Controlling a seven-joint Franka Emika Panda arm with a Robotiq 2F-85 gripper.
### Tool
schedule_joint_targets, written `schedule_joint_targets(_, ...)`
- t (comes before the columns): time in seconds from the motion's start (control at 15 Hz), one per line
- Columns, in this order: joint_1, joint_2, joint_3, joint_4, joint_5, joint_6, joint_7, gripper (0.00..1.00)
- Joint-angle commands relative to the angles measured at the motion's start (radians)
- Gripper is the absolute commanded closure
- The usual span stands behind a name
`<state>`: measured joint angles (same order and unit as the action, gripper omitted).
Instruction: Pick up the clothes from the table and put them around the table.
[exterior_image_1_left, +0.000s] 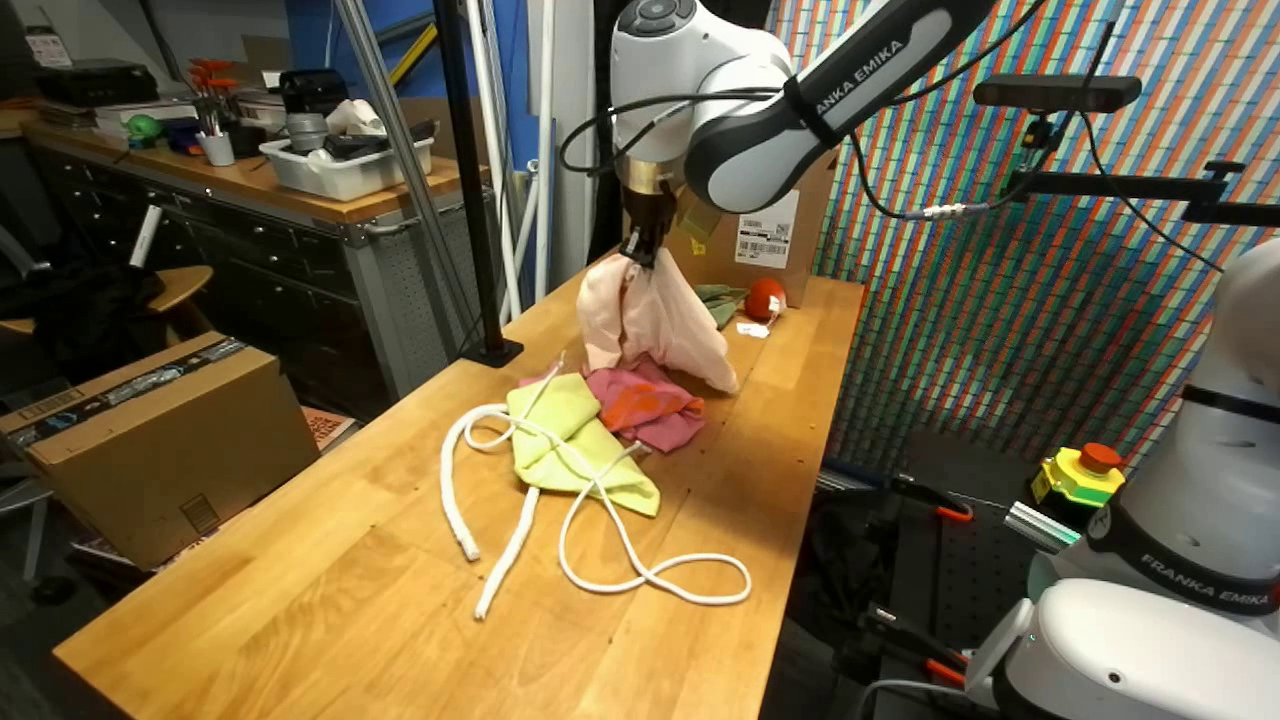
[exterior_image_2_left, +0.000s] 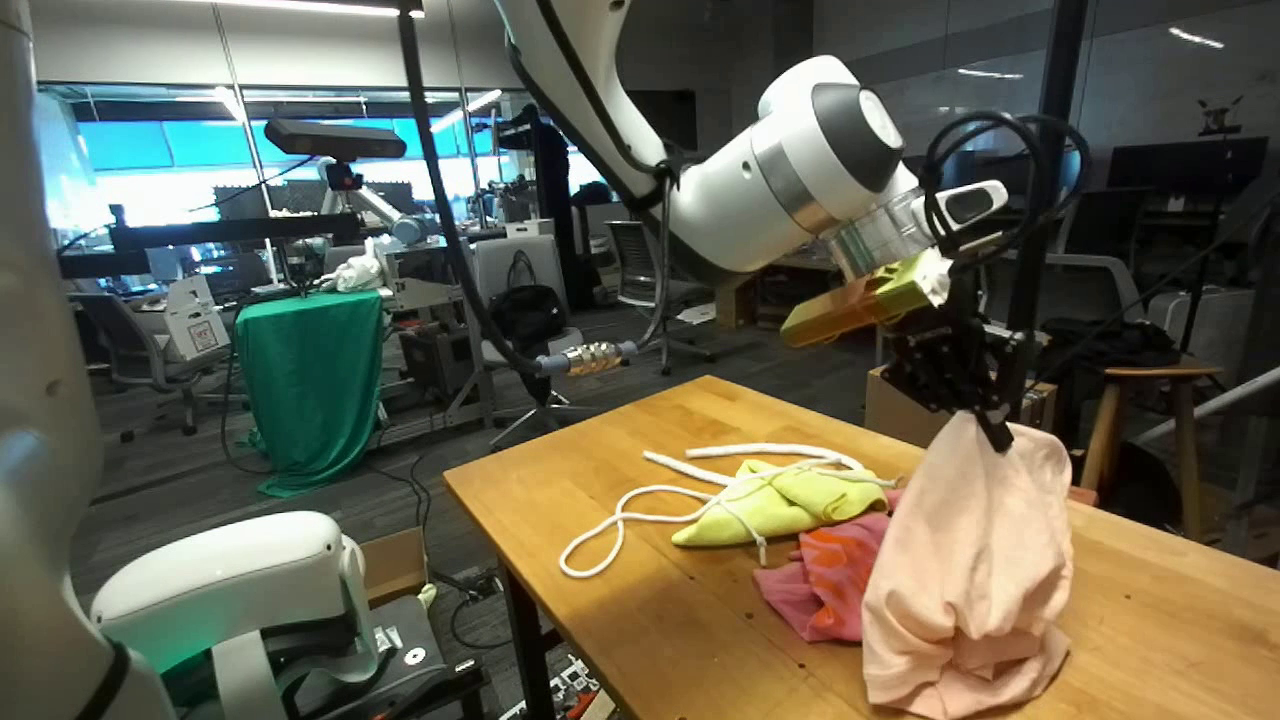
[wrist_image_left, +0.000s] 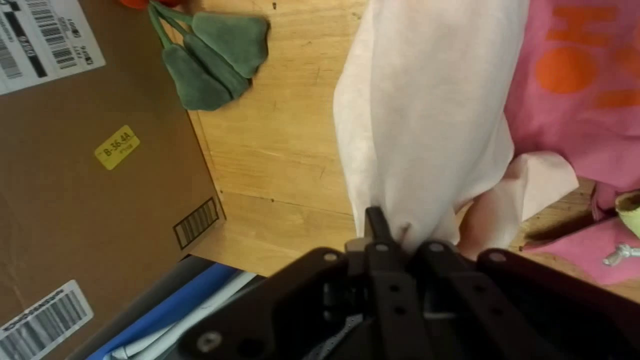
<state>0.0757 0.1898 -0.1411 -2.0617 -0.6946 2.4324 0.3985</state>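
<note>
My gripper is shut on the top of a pale pink cloth, which hangs from the fingers with its lower part reaching the table. In an exterior view, the gripper pinches the upper edge of the cloth. In the wrist view, the gripper holds the bunched cloth, which hides part of the fingertips. A pink cloth with orange print lies beside and partly behind it. A yellow-green cloth lies next to the pink one, with a white cord over and around it.
A cardboard box stands at the table's far end, near green fabric pieces and a red ball. A black post stands at the table's side edge. Another cardboard box is beside the table.
</note>
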Motion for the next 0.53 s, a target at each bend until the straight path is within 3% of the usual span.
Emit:
schedule_joint_targets(0.0,-0.005,-0.069,0.032,0.035,0.007,-0.123,0.003,0.98)
schedule_joint_targets(0.47,-0.027,-0.084,0.072,0.136,0.069,-0.334,-0.043,0.98)
